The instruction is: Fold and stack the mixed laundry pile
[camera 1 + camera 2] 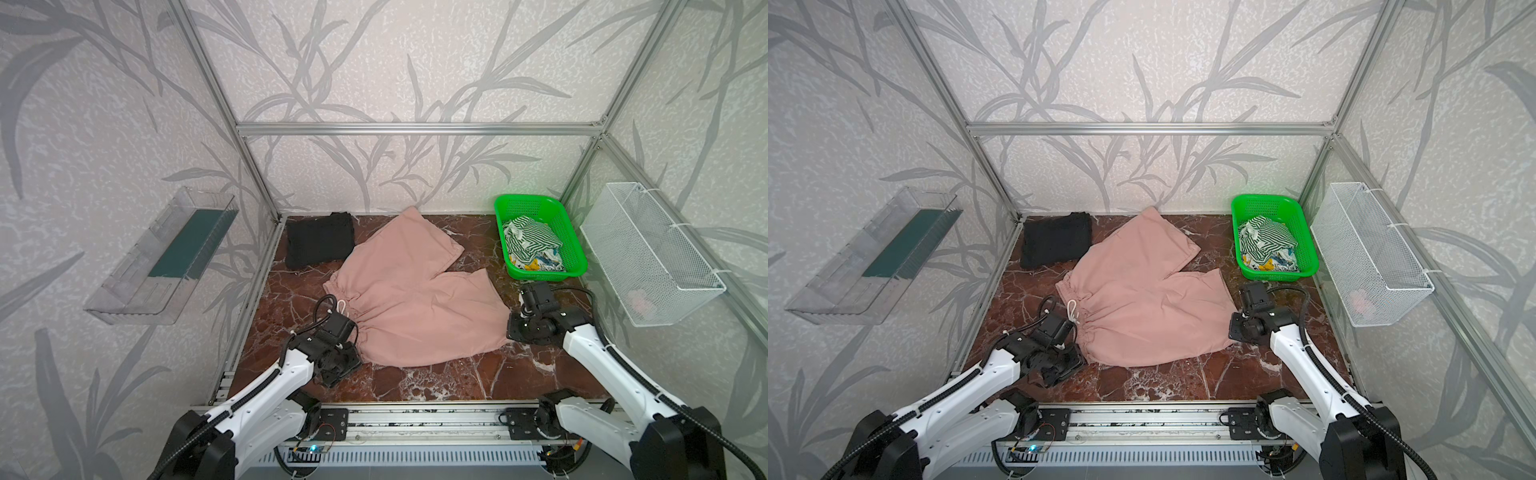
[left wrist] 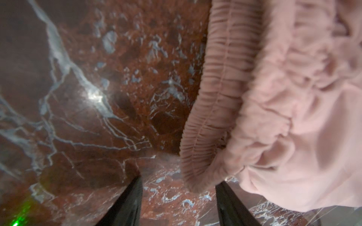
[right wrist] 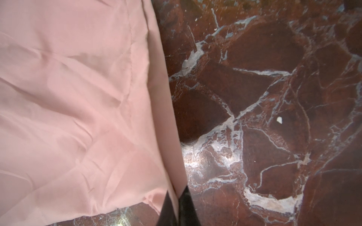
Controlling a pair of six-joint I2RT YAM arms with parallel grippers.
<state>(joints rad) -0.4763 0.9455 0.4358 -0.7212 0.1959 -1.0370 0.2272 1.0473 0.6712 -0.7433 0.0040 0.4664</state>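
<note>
Top views: we note the dusty-pink drawstring shorts [image 1: 415, 299] spread flat on the table [image 1: 436, 382] between both claws. The left claw [image 1: 347, 361] sits at the waistband corner, the right claw [image 1: 1237, 328] at a leg hem. The folded black T-shirt [image 1: 320, 241] lies well beyond the left claw. Just beyond the right claw, the green basket [image 1: 572, 232] holds the striped cloth [image 1: 530, 239] and printed piece [image 1: 536, 262].

Left wrist: fingers [image 2: 127, 203] spread, waistband [image 2: 211, 117] end between them.

Right wrist: fingers [image 3: 168, 207] pressed together, pinching the shorts' hem.
</note>
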